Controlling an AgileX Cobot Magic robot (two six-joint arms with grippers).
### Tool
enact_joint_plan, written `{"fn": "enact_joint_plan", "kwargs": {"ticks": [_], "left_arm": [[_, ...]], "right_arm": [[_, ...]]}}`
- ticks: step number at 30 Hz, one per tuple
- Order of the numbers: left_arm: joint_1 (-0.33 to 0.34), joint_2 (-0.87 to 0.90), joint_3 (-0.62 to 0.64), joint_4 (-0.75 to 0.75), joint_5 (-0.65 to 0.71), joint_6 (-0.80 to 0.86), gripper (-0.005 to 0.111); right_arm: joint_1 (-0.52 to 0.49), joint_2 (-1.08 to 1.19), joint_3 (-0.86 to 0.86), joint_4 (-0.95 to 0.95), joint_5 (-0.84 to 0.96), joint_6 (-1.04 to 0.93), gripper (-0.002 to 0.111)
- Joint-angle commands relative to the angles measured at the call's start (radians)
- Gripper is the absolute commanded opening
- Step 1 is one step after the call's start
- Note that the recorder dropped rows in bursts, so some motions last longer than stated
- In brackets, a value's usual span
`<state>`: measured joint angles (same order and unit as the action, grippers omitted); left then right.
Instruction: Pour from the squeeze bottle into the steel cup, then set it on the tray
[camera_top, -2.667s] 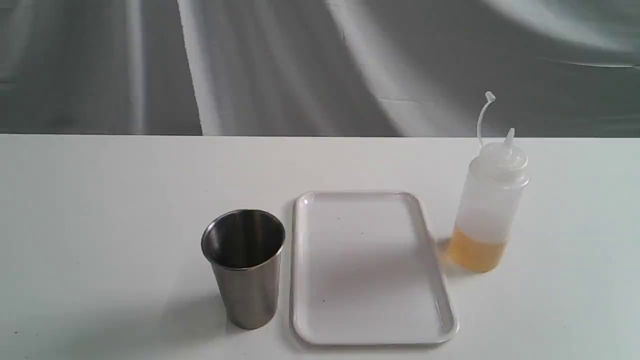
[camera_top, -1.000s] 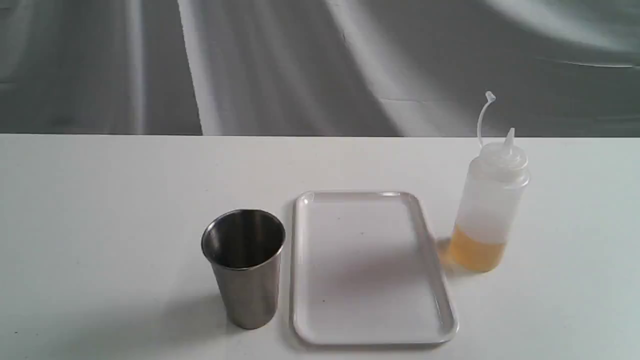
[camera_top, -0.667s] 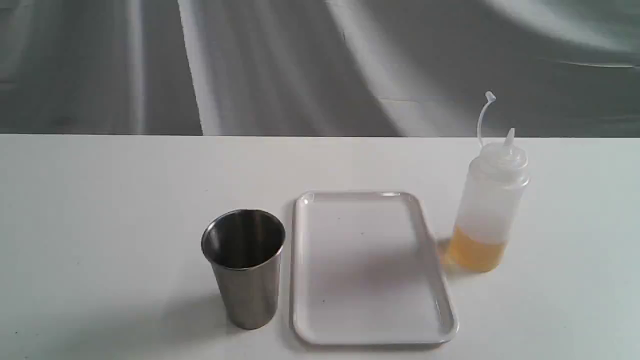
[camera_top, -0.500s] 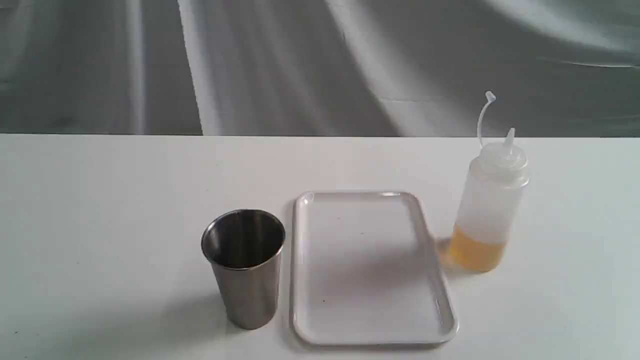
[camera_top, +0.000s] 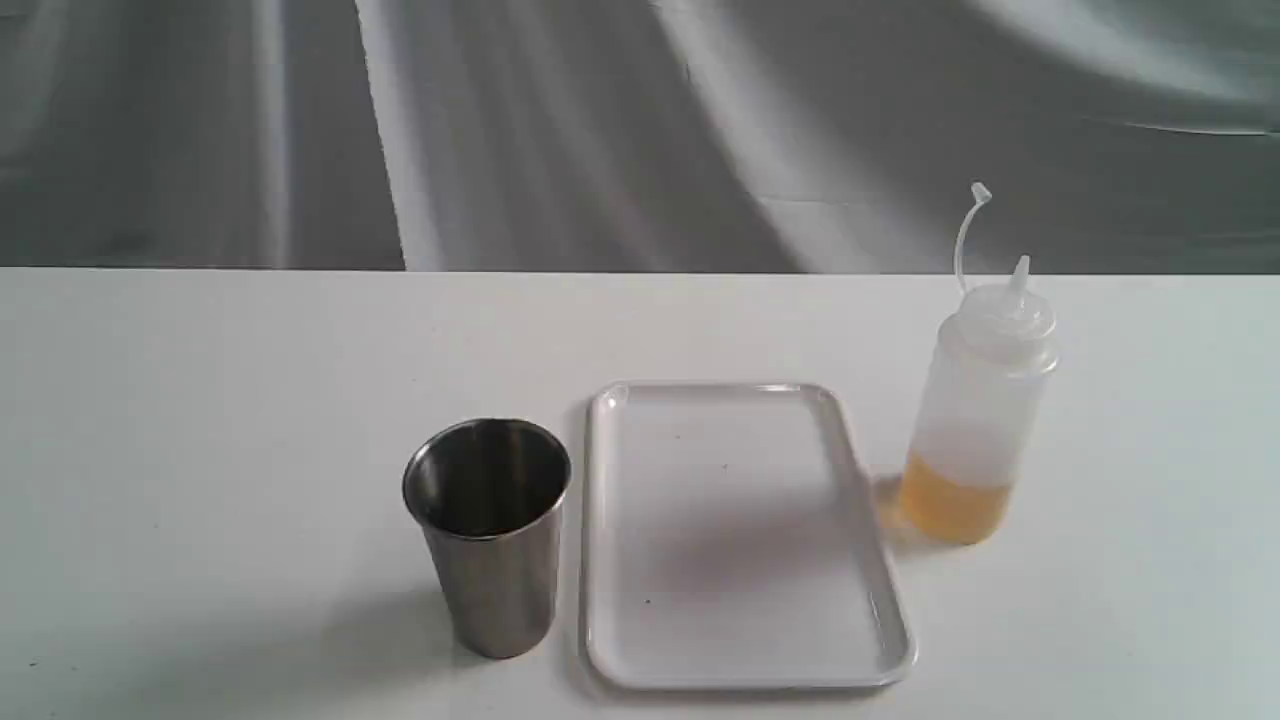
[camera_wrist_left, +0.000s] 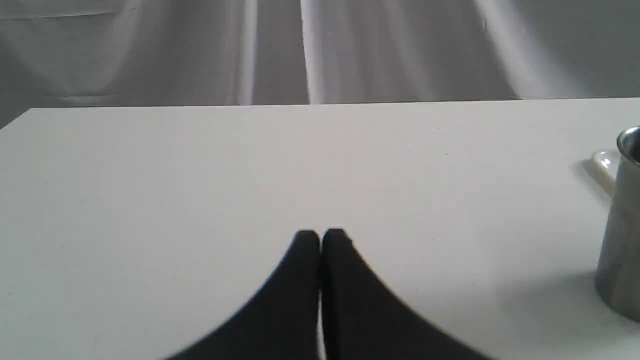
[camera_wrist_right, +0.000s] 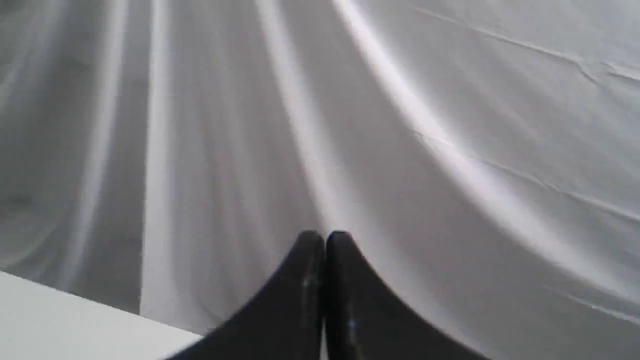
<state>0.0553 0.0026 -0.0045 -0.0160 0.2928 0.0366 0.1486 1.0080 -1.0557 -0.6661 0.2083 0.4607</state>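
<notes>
A: Where is the bottle?
B: It stands upright on the table, just to the right of the tray and near its far corner, with a narrow gap between them. Amber liquid fills the bottom part, and the cap strap curls up beside the nozzle. Only the exterior view shows it

A: And the cup?
B: It is upright on the other side of the tray, just beside the left rim and toward the near end. 2 views catch it: the exterior view shows all of it, dark inside, while the left wrist view shows a slice of its wall at the frame edge, with 1 rounded tray corner peeking out behind it

A: What about the grippers?
B: They appear only in the wrist views. The left gripper has its 2 black fingers pressed together, nothing between them, over bare table on the cup's side, well apart from the tray. The right gripper is closed the same way and holds nothing

A: What lies beyond the right one?
B: Mostly the grey folded cloth behind the table, plus a sliver of tabletop. That view shows neither tray, cup nor bottle, so I cannot tell where that gripper sits relative to the tray
</notes>
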Motion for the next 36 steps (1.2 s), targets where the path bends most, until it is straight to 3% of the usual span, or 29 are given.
{"fn": "enact_joint_plan", "kwargs": {"ticks": [1, 5, 11, 16, 26, 30, 32, 34, 36], "left_arm": [[-0.008, -0.003, 0.004, -0.001, -0.009, -0.003, 0.0], [-0.008, -0.003, 0.004, -0.001, -0.009, -0.003, 0.0], [-0.008, -0.003, 0.004, -0.001, -0.009, -0.004, 0.0], [-0.008, -0.003, 0.004, -0.001, -0.009, -0.004, 0.0], [-0.008, -0.003, 0.004, -0.001, -0.009, -0.002, 0.0], [-0.008, -0.003, 0.004, -0.001, -0.009, -0.002, 0.0], [-0.008, -0.003, 0.004, -0.001, -0.009, -0.002, 0.0], [-0.008, -0.003, 0.004, -0.001, -0.009, -0.002, 0.0], [-0.008, -0.003, 0.004, -0.001, -0.009, -0.004, 0.0]], "right_arm": [[0.003, -0.003, 0.05, 0.283, -0.158, -0.324, 0.0], [0.001, -0.003, 0.168, 0.454, -0.304, -0.475, 0.0], [0.001, -0.003, 0.363, 0.5, -0.542, -0.58, 0.0], [0.001, -0.003, 0.524, 0.719, -0.77, -0.628, 0.0], [0.001, -0.003, 0.661, 0.778, -0.833, -0.65, 0.002], [0.001, -0.003, 0.674, 0.778, -0.831, -0.653, 0.023], [0.001, -0.003, 0.674, 0.778, -0.831, -0.653, 0.042], [0.001, -0.003, 0.674, 0.762, -0.831, -0.653, 0.071], [0.001, 0.002, 0.674, 0.745, -0.831, -0.653, 0.092]]}}
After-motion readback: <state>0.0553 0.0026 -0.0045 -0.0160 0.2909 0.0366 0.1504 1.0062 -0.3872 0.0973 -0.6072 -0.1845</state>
